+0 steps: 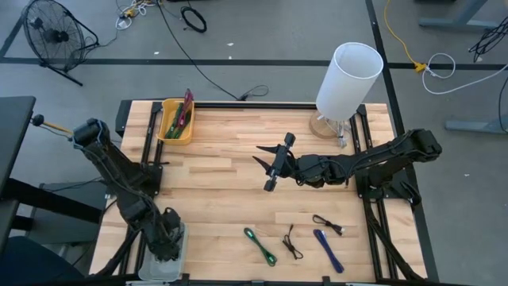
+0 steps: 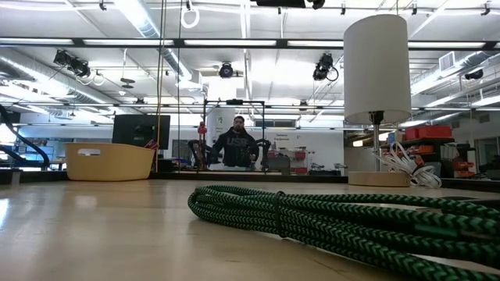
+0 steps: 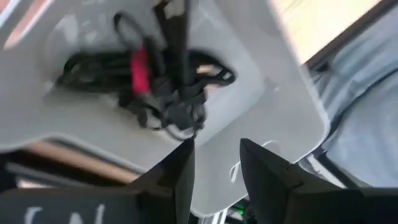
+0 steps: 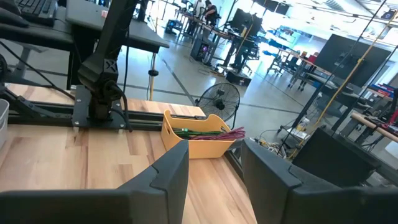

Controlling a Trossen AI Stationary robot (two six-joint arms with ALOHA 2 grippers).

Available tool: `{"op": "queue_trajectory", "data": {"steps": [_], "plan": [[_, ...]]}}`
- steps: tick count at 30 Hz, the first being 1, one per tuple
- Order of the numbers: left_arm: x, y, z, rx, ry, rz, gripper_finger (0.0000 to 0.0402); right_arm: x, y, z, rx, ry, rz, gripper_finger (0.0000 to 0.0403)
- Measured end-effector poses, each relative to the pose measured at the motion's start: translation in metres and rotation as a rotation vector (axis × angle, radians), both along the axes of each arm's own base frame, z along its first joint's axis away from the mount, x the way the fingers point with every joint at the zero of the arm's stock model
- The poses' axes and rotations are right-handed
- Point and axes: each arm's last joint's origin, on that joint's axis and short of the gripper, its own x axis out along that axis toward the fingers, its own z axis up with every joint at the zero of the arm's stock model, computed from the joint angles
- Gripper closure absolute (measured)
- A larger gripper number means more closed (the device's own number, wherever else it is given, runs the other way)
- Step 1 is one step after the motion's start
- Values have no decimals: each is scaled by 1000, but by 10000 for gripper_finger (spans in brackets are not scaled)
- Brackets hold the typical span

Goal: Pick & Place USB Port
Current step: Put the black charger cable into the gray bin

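USB cables point(image 1: 328, 247) lie on table point(image 1: 222, 183) near front edge — none gripped yet. Right gripper point(image 1: 271, 163) mid-table, fingers apart, empty; left gripper point(image 1: 165, 245) over grey tray point(image 1: 176, 262), fingers apart — more cables inside.

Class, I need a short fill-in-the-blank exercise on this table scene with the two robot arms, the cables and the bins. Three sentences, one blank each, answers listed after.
1. The left gripper hangs over the ____ tray at the table's near left corner.
2. The right gripper, above the middle of the table, has its fingers ____.
3. The bin at the table's far left side is ____ in colour.

Missing words: grey; open; yellow
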Motion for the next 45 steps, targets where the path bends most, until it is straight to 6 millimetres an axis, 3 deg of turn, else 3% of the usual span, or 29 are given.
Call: {"op": "queue_trajectory", "data": {"steps": [4,9,12,15,19,22,28,34,38,45], "plan": [[7,1,6,-10,-131,-56,267,0,0,0,0,0,0,254],[23,7,34,88,-459,-132,266,0,0,0,-1,4,0,254],[35,17,49,323,-717,-216,266,0,0,0,-1,5,0,254],[48,29,64,673,-911,-303,266,0,0,-1,-1,6,0,254],[68,49,80,1194,-1006,-345,266,0,0,-1,18,-2,-2,254],[88,64,94,1381,-1029,-383,266,0,0,-1,22,-4,-2,254],[123,95,115,1240,-1318,-568,266,0,0,-1,23,-5,-2,254],[137,126,116,1137,-1397,-608,266,0,0,-1,23,-5,-2,254],[140,133,118,1004,-1546,-756,266,0,0,-1,23,-6,-2,254],[141,137,118,1026,-1528,-742,266,0,1,-1,77,-25,24,254]]}}
